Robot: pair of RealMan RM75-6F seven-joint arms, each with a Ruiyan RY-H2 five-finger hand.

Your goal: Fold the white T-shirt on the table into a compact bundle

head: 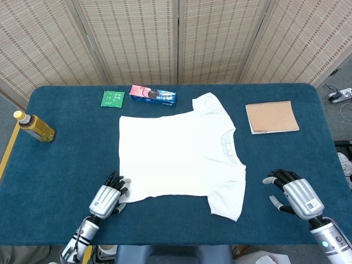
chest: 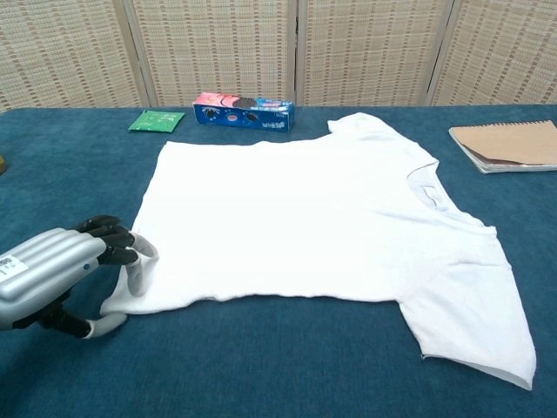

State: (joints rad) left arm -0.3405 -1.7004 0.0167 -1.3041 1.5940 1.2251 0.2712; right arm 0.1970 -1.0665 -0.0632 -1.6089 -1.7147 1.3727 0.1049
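Lying flat and unfolded in the middle of the dark blue cloth-covered table (head: 71,159) is one white short-sleeved T-shirt (head: 179,159), its collar toward the robot's right, its hem toward the left, both sleeves spread out. The left hand (chest: 57,270), silver-backed with black fingers, sits at the near hem corner; the chest view shows its fingertips (chest: 132,255) and thumb touching that corner, where the fabric edge is bunched, though whether the cloth is actually pinched cannot be told. The right hand (head: 293,193) hovers near the table's front edge, well apart from the near sleeve, fingers curled loosely and apart, holding nothing.

Four other things lie around the shirt, one of each. Just beyond the far edge of the shirt is a blue and pink cookie box (head: 153,95), with a small green packet (head: 113,98) beside it. A tan spiral-bound notebook (head: 271,116) lies to the right. One yellow-capped bottle of amber drink (head: 34,126) lies near the left edge.
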